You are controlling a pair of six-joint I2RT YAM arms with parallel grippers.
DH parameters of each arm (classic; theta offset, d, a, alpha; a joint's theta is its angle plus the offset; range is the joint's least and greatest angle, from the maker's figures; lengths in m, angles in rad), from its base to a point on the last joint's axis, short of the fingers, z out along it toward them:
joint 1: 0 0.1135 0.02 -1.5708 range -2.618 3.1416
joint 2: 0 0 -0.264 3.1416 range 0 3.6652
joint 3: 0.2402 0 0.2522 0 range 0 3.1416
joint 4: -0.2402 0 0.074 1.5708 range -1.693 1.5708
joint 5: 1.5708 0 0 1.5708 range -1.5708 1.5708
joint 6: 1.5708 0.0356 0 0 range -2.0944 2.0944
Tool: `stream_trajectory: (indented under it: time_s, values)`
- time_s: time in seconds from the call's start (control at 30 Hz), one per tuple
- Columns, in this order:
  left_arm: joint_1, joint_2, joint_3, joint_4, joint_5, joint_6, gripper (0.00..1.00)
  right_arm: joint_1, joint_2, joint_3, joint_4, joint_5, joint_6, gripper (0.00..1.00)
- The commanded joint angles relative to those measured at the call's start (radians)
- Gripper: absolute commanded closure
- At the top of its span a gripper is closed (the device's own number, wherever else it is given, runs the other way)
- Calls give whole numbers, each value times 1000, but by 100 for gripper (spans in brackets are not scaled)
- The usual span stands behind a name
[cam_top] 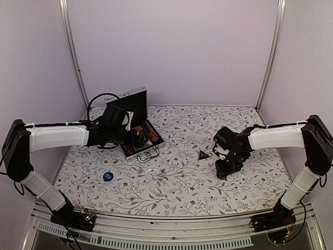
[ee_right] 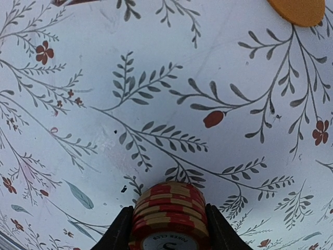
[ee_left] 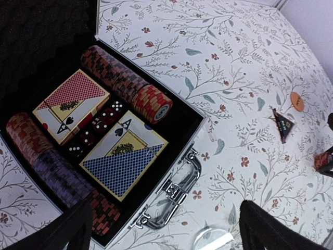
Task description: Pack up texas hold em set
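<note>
A: Pinching a chip stack (ee_right: 169,205), the right gripper (ee_right: 169,229) is sitting low over the bench (cam_top: 182,182). The frame is cutting off the stack's face, with only "POKER CLUB" reading.

B: And the briefcase (cam_top: 136,139)?

A: It is lying open left of centre toward the back, its handle (ee_left: 174,200) pointing near-right. The left gripper (ee_left: 166,213) is hovering spread above it, hiding part from the top view.
</note>
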Motion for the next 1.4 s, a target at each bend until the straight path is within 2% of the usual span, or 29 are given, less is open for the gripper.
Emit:
stream_trajectory:
  time_s: [0.0, 0.17, 0.47, 0.7, 1.1, 1.37]
  values:
    - [-14, 4, 29, 13, 13, 6, 0, 7, 10, 36, -18, 21, -4, 63]
    - [-15, 0, 20, 55, 65, 0, 1, 19, -38, 74, -26, -12, -17, 72]
    - [-14, 38, 3, 186, 277, -61, 4, 65, -60, 204, -79, -131, -74, 75]
    - [-23, 134, -31, 405, 528, -230, 5, 117, 7, 337, -126, -195, -138, 77]
    - [-75, 320, -4, 629, 735, -448, 11, 167, 139, 520, -185, -248, -218, 79]
    - [-105, 407, -2, 799, 826, -602, 9, 183, 192, 579, -187, -270, -234, 80]
